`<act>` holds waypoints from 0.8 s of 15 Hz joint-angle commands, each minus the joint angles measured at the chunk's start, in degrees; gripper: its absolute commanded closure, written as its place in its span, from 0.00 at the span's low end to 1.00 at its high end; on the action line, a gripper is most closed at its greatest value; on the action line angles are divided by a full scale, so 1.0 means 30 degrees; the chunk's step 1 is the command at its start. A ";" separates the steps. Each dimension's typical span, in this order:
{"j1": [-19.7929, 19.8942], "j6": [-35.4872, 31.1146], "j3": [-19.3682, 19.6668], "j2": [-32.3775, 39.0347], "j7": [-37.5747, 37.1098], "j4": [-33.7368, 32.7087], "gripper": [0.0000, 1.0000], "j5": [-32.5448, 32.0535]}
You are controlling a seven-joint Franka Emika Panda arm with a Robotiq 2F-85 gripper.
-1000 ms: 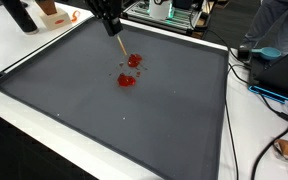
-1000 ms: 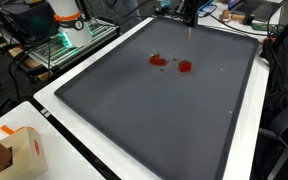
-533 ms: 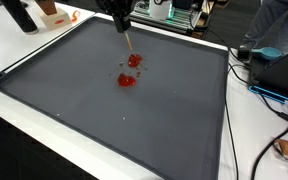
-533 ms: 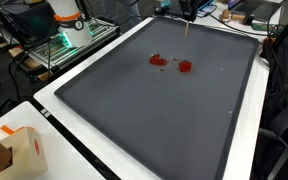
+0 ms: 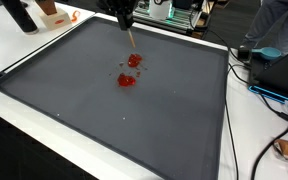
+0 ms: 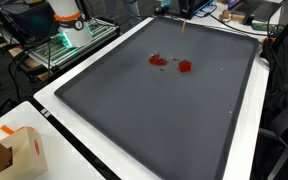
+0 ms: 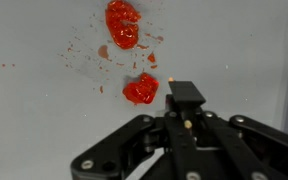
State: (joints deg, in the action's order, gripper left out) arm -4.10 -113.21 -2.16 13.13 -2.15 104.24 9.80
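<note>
The claw hangs over the upper edge of the dark mat, near the top of the frame in both exterior views, and it is pinching a thin tan stick. The stick slants down from the claw toward the mat, and its lower tip ends above the mat surface, a little short of the red smears. In an exterior view the stick shows as a short pale line below the claw at the top edge of the frame.

In the wrist view the claw fills the lower middle of the frame with its black fingers pressed together. The stick is seen nearly end-on there and is hard to make out.

A red blob lies just to the left of the fingertips in the wrist view. A larger red blob sits higher up, with small red flecks scattered between them. Both blobs lie in the upper half of the mat, close together but apart.

The mat covers most of a white tabletop. A cardboard box stands on the tabletop at the lower left of an exterior view.
</note>
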 commanded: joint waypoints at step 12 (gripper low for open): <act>-0.2814 0.0697 0.0241 0.2969 -0.9325 -0.3416 0.97 -0.6958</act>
State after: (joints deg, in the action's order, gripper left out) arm -9.44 -113.14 -2.19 17.39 -21.83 99.10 -4.95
